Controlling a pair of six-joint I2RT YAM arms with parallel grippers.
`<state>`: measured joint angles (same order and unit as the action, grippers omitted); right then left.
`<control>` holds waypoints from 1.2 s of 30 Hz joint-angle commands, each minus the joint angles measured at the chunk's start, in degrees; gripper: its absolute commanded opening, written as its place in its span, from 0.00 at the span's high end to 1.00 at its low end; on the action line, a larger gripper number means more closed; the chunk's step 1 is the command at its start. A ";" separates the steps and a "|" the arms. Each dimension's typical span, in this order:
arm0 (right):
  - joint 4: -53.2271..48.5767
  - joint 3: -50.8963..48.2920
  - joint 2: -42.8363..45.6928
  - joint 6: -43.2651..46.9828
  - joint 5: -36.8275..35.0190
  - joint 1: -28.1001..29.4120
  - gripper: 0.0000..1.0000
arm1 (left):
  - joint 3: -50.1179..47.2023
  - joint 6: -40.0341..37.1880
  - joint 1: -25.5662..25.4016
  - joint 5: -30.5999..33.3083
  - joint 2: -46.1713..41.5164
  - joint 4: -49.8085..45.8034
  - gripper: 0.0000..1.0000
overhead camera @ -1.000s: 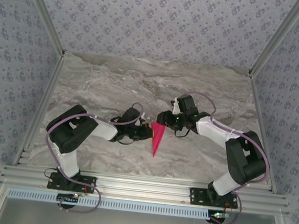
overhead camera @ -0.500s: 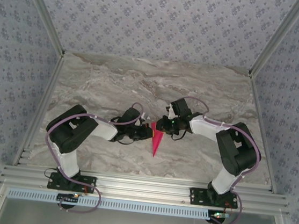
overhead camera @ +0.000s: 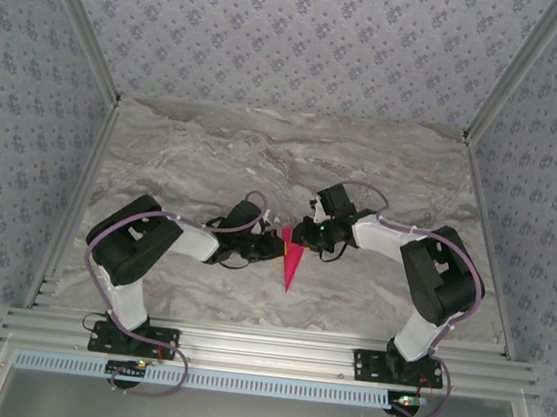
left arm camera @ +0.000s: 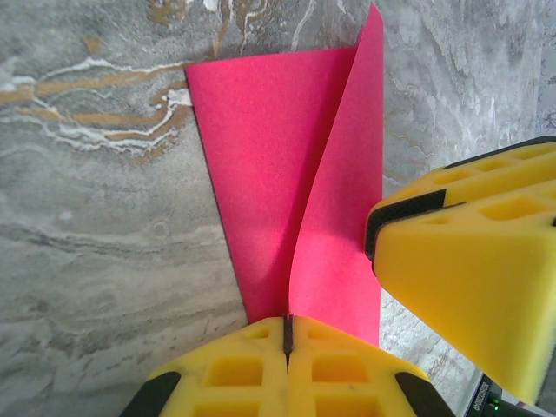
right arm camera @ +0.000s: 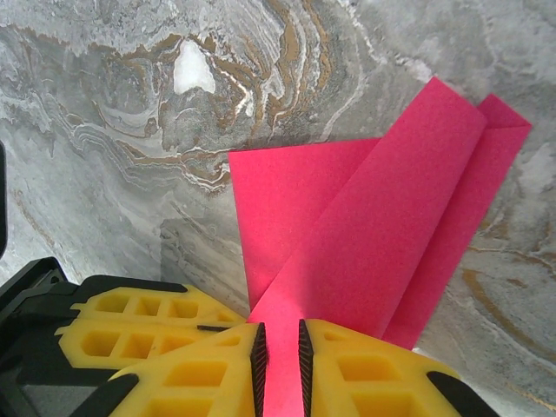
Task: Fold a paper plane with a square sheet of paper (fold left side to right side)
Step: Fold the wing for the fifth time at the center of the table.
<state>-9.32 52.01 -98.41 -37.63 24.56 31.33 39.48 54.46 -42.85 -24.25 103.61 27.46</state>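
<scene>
The marble table (overhead camera: 195, 149) lies as it did, and my left arm (overhead camera: 144, 244) has not stirred. The change is all on the other side. My right arm (overhead camera: 437, 277) has tucked its elbow in toward the middle, and that has carried my right claw (overhead camera: 304, 236) up against the wide end of the paper plane (overhead camera: 291, 262). A second ago that claw stood just clear of the paper with its jaws wider. Now they have drawn in to a thin slot, and from the right wrist camera the pink paper runs straight into that slot — I judge it not yet pinched.

The plane lies between my two claws, its wide end at their tips and its slim point trailing back toward my bases. My left claw (overhead camera: 270, 249) is closed right down, its fingers meeting in one dark seam. From its own camera the paper's crease rises into that seam, so it seems to have the sheet nipped. My right claw's yellow finger (left arm camera: 469, 261) sits just beside it, against the edge of the paper.

Smallest of all is the flap (left arm camera: 340, 208) ahead of my left claw. It stands up off the flat layer, curved and not yet pressed down.

So I now reach the same end of the plane from both sides, which is what carrying the left side over to the right calls for. The fold itself is not yet laid flat.
</scene>
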 commanded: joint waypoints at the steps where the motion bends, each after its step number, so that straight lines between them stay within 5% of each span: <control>1: -2.15 0.46 -0.82 0.99 -1.44 0.31 0.78 | -0.73 -1.33 0.09 2.71 2.18 -1.84 1.00; 36: -7.58 -2.86 -3.45 1.12 -6.29 0.23 0.84 | -0.37 -0.84 -0.53 2.23 3.47 -0.65 1.00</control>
<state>-10.70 51.37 -100.29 -37.43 21.78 31.33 39.48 54.48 -42.74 -24.88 104.05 28.12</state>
